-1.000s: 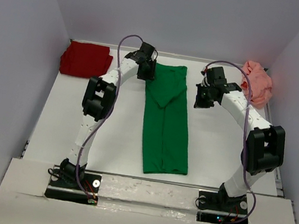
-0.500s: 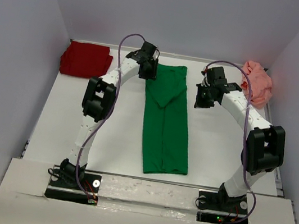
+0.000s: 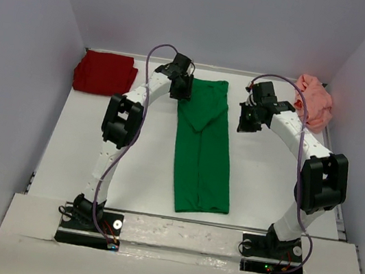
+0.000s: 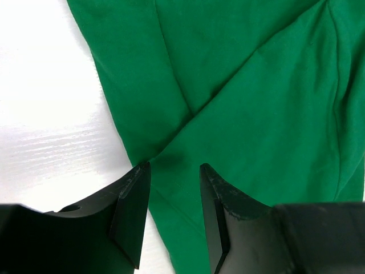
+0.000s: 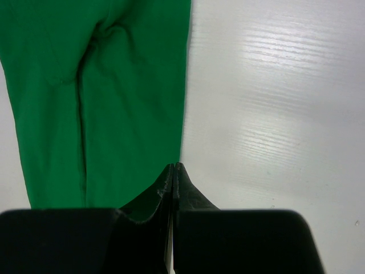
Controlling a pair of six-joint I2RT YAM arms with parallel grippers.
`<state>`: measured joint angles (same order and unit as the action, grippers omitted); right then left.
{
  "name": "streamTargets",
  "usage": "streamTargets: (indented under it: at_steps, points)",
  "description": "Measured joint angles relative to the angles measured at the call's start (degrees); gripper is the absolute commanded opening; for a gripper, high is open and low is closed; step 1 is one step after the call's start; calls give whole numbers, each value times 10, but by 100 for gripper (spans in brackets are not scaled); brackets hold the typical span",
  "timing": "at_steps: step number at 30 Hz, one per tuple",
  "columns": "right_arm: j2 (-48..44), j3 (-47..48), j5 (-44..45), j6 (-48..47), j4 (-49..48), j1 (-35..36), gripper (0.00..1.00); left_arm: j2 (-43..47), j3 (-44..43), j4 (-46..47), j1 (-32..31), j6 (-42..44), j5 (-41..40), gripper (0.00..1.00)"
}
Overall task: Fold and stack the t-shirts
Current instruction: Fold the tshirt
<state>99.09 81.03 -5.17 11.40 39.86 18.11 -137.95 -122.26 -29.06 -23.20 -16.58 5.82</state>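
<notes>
The bright green t-shirt (image 3: pixel 203 147) lies in a long narrow fold down the middle of the table. My left gripper (image 3: pixel 181 89) is open at its far left edge. In the left wrist view the left gripper (image 4: pixel 174 171) straddles the hem of the green t-shirt (image 4: pixel 245 85) and holds nothing. My right gripper (image 3: pixel 247 123) is shut and empty, just right of the shirt's far end. In the right wrist view its tip (image 5: pixel 174 167) sits at the edge of the green t-shirt (image 5: pixel 114 114). The dark red t-shirt (image 3: pixel 104 72) lies folded at the back left. The salmon pink t-shirt (image 3: pixel 315 102) lies crumpled at the back right.
The white table (image 3: pixel 128 170) is closed in by grey walls on the left, the back and the right. The arm bases stand on a white ledge (image 3: pixel 181 233) at the near edge.
My left gripper has shifted slightly right, toward the green shirt's far left edge. The right arm and the shirts have not moved.
</notes>
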Motion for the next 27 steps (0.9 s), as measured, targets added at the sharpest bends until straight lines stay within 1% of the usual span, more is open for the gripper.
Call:
streamTargets:
  at_steps: [15, 18, 19, 20, 22, 23, 25, 27]
  points:
    - [0, 0, 0, 0, 0, 0, 0, -11, 0, 1, 0, 0, 4, 49]
    - [0, 0, 0, 0, 0, 0, 0, -11, 0, 1, 0, 0, 4, 47]
    - [0, 0, 0, 0, 0, 0, 0, -11, 0, 1, 0, 0, 4, 46]
    - [0, 0, 0, 0, 0, 0, 0, -11, 0, 1, 0, 0, 4, 40]
    - [0, 0, 0, 0, 0, 0, 0, -11, 0, 1, 0, 0, 4, 34]
    - [0, 0, 0, 0, 0, 0, 0, -11, 0, 1, 0, 0, 5, 28]
    - [1, 0, 0, 0, 0, 0, 0, -12, 0, 1, 0, -1, 5, 26]
    - [1, 0, 0, 0, 0, 0, 0, -14, 0, 1, 0, 0, 5, 26]
